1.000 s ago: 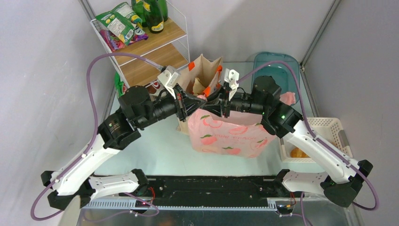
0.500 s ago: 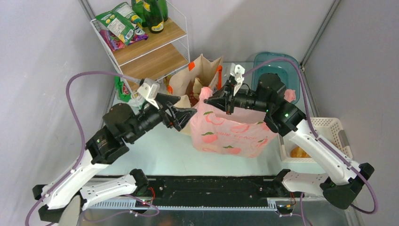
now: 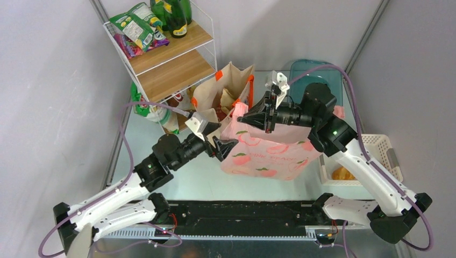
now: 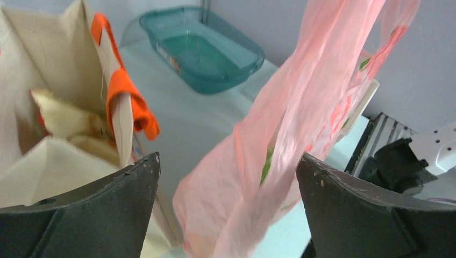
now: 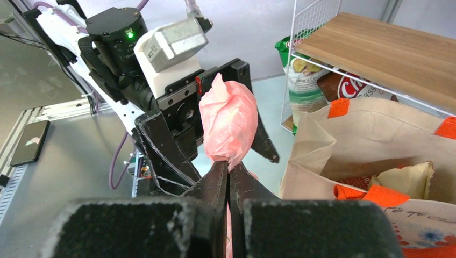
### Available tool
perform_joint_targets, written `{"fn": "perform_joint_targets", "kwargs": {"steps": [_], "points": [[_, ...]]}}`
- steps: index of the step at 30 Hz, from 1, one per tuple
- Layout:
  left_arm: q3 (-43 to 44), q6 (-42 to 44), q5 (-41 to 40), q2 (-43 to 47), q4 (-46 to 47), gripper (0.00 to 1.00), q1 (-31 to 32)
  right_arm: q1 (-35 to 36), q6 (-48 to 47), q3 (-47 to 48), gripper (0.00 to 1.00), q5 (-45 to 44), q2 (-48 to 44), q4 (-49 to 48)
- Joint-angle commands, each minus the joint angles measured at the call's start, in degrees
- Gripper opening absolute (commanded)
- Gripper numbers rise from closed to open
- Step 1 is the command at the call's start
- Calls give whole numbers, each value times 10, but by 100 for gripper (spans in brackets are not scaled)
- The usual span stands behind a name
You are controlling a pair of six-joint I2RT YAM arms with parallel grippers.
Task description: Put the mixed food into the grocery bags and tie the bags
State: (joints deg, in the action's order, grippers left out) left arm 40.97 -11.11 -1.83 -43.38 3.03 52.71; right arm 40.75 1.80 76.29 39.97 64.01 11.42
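The pink bag (image 3: pixel 269 153) with peach print stands on the table, its bunched handle (image 5: pixel 228 115) held up. My right gripper (image 5: pixel 229 165) is shut on that handle from the right (image 3: pixel 243 114). My left gripper (image 3: pixel 226 148) is open just left of the bag, and the pink plastic (image 4: pixel 279 134) hangs loose between its spread fingers without being pinched. A green patch (image 4: pixel 266 165) shows through the plastic; I cannot tell whether it is the lettuce or print. The beige tote (image 3: pixel 226 88) with orange handles (image 4: pixel 126 91) stands behind, pale crumpled contents inside. One bread roll (image 3: pixel 340 173) lies in the white basket.
The white lattice basket (image 3: pixel 379 148) sits at the right edge and a teal tray (image 3: pixel 314 72) at the back right. A wire shelf (image 3: pixel 161 54) with bottles and snack bags stands at the back left, with chip bags (image 5: pixel 304 86) beneath it.
My left gripper opened, let go of the pink bag and drew back down-left. My right gripper shut on the bag's handle and carried it slightly up and right.
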Motion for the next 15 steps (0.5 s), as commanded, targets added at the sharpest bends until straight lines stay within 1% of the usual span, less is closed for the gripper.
{"fn": "perform_joint_targets", "kwargs": {"steps": [1, 8, 10, 14, 15], "points": [[13, 43, 51, -29, 165, 100, -2, -12, 23, 14, 0, 43, -6, -10], [36, 83, 184, -82, 190, 98, -2, -13, 17, 46, 0, 79, 13, 32], [43, 89, 214, -97, 191, 97, -2, -12, 19, 49, 0, 81, 14, 30], [56, 95, 249, -129, 192, 91, -2, -8, 21, 49, 0, 82, 13, 25], [59, 96, 261, -133, 192, 88, -2, -7, 21, 50, 0, 80, 13, 25]]}}
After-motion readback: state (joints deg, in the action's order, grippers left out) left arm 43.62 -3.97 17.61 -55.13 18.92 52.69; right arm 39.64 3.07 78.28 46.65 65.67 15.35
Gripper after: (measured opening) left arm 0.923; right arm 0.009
